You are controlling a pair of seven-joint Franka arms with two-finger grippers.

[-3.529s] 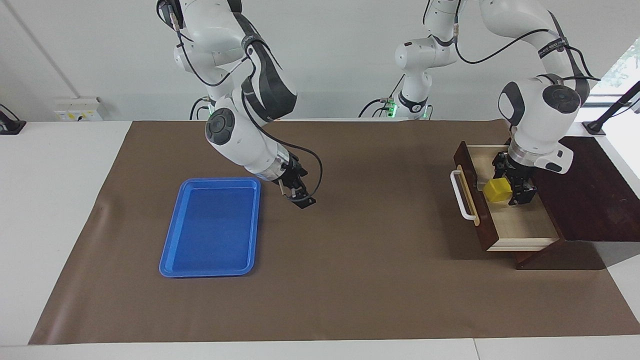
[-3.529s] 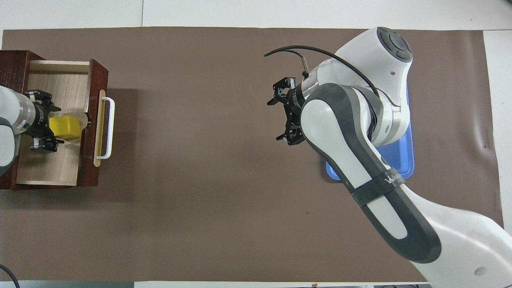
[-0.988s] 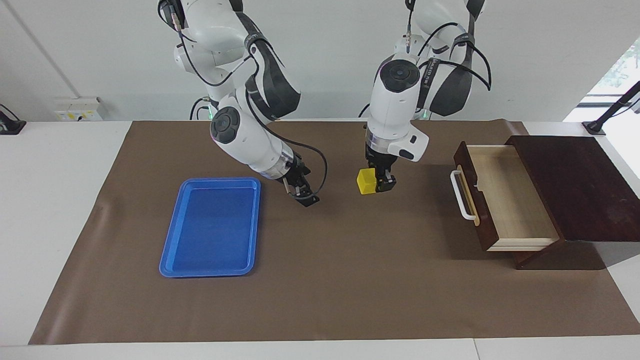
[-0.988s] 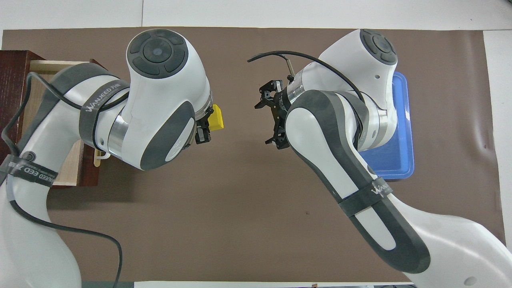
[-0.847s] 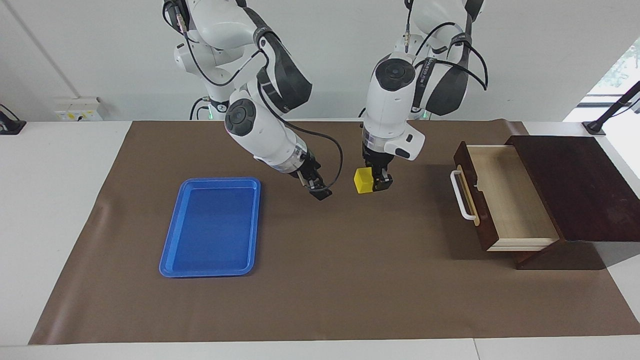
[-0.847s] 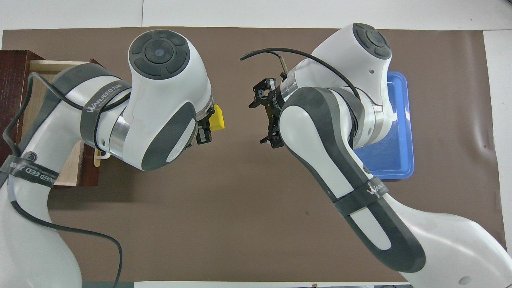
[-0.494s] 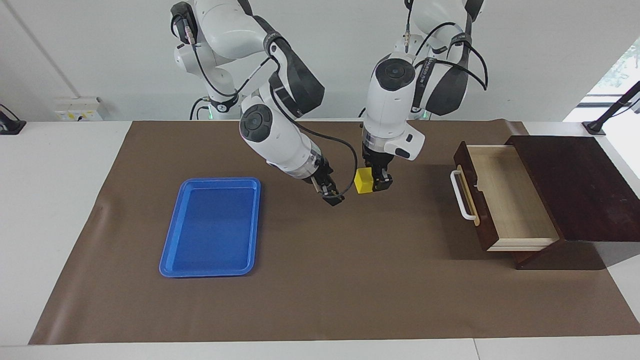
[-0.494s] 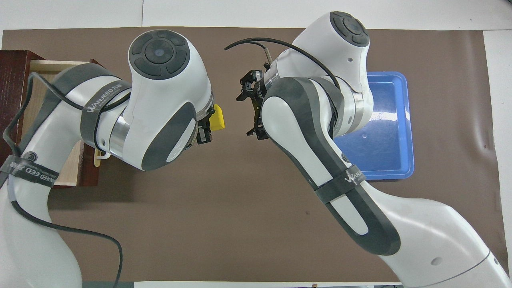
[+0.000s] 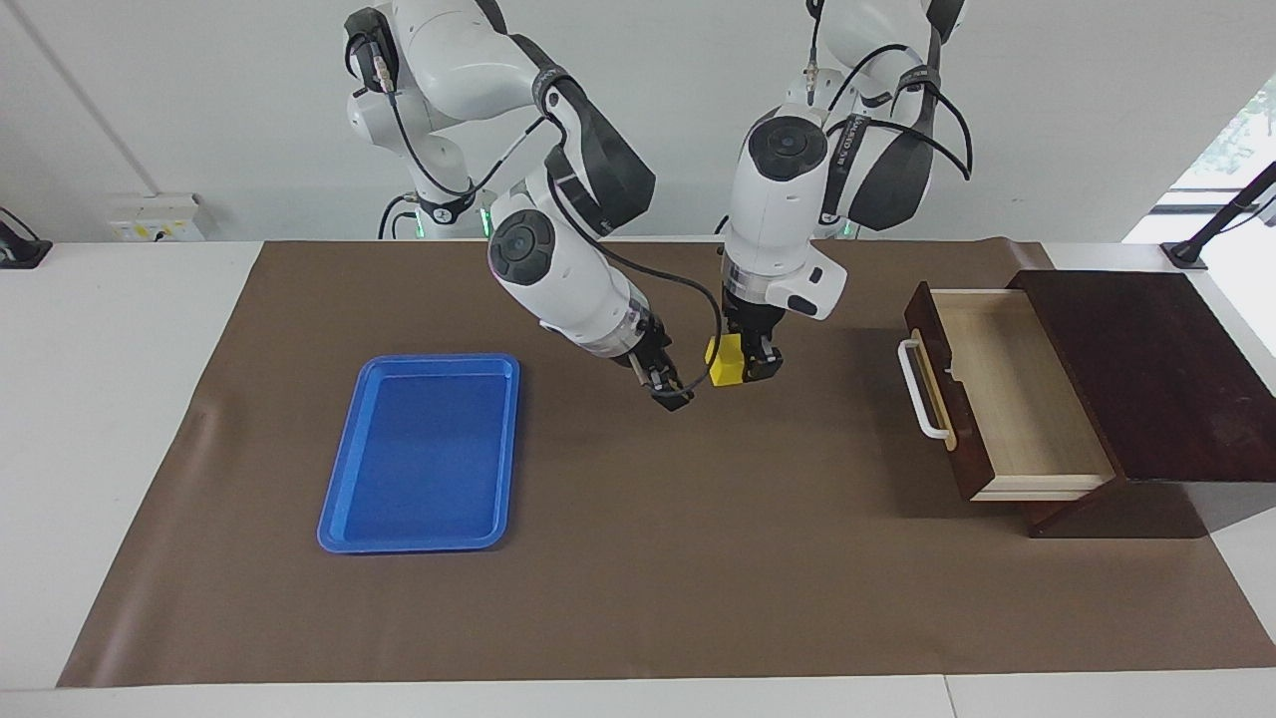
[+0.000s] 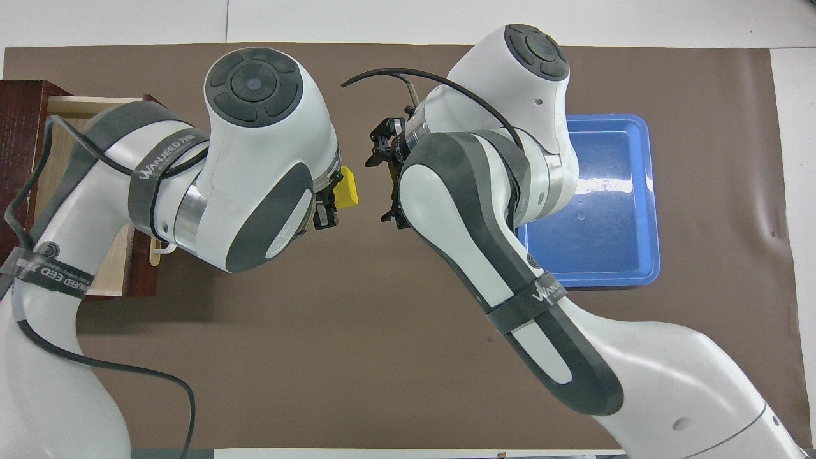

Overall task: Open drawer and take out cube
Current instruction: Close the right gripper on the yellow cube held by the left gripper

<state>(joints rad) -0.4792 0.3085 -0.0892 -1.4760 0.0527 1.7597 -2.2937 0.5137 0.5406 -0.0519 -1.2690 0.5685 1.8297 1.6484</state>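
My left gripper (image 9: 740, 367) is shut on the small yellow cube (image 9: 725, 363) and holds it a little above the brown mat at the middle of the table; the cube also shows in the overhead view (image 10: 348, 189) at the left gripper (image 10: 335, 194). My right gripper (image 9: 670, 391) is open and tilted, close beside the cube on the blue tray's side, apart from it; it also shows in the overhead view (image 10: 382, 182). The dark wooden drawer (image 9: 1007, 399) stands pulled open at the left arm's end, its pale interior empty, its white handle (image 9: 922, 391) facing the table's middle.
A blue tray (image 9: 424, 454) lies empty on the mat toward the right arm's end; it also shows in the overhead view (image 10: 599, 210). The dark wooden box (image 9: 1166, 379) holds the drawer. The left arm hides most of the drawer (image 10: 89, 105) in the overhead view.
My left gripper lifted the cube out of the drawer to over the table's middle, then held still. My right gripper moved from beside the tray to close beside the cube.
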